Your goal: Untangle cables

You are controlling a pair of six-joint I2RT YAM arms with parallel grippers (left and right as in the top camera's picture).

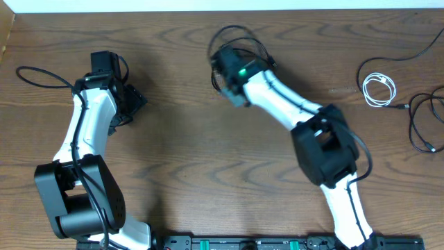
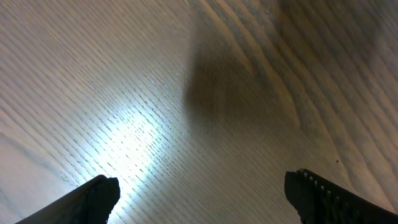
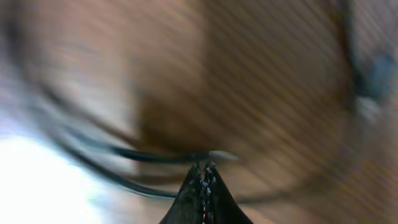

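The right fingers [image 3: 204, 193] are sitting pressed together at the far middle of the worktop [image 1: 194, 146], right at a loose loop of black cable [image 1: 239, 36]. In the right wrist view a dark strand is crossing exactly at their tips, but blur is hiding whether it is actually pinched. The left fingers [image 2: 99, 196] are standing wide apart over bare wood at the left, holding nothing. The white cable [image 1: 379, 89] is lying coiled near the right edge, with a second black cable [image 1: 422, 128] bunched close on its near right side.

The main risk is looking like a weak hold: if the strand is only caught at the very tips, any pull is likely to let it slip free. The loop also seems to be lying on the table beneath the right gripper, and drawing it away could be cinching a knot rather than opening it.
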